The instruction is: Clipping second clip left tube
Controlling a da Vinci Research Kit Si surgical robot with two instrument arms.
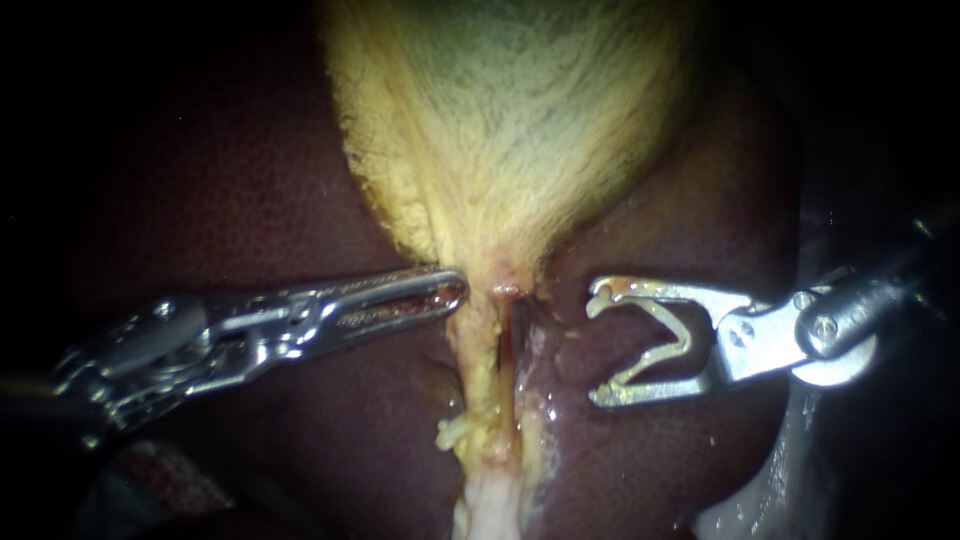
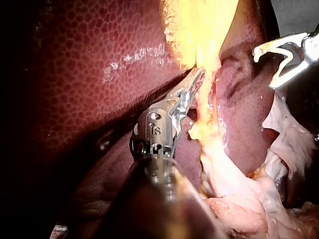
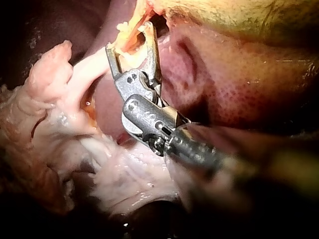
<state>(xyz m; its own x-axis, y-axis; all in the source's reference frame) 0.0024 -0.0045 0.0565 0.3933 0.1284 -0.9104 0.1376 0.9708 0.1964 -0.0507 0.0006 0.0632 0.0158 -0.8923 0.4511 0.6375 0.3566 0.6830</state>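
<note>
Nearest the lens: slender steel left instrument (image 1: 455, 289), reaching in from the left over the dark red-brown liver (image 1: 250, 200). Held with jaws lying together, tissue pinched between them, tip touching the left flank of the yellowish, fat-coated left tube (image 1: 480, 375).

Opposite, well apart across bare liver: steel right instrument (image 1: 593, 350), entering from the right, jaws spread wide and holding an open clip. The clip's thin V shape can be seen inside them.

Left tube hanging from the tapered neck of the yellow-green gallbladder (image 1: 500, 120) down toward pale whitish tissue (image 1: 490, 510). One clip visible low on it.

Deciding relation: tube lying to the left of the open jaws, long axis running from the gallbladder neck to the pale tissue, crosswise to the right instrument's shaft. Parted from those jaws by a dark slit and a second, pinker strand (image 1: 535, 370), presumably the right tube. Opening turned toward the tube, yet spread along its length rather than across it. Probably calls for a roll of the wrist, then an advance leftward past the pinker strand. Left instrument nearer but seemingly steadying; right instrument the likely one to place the clip.
</note>
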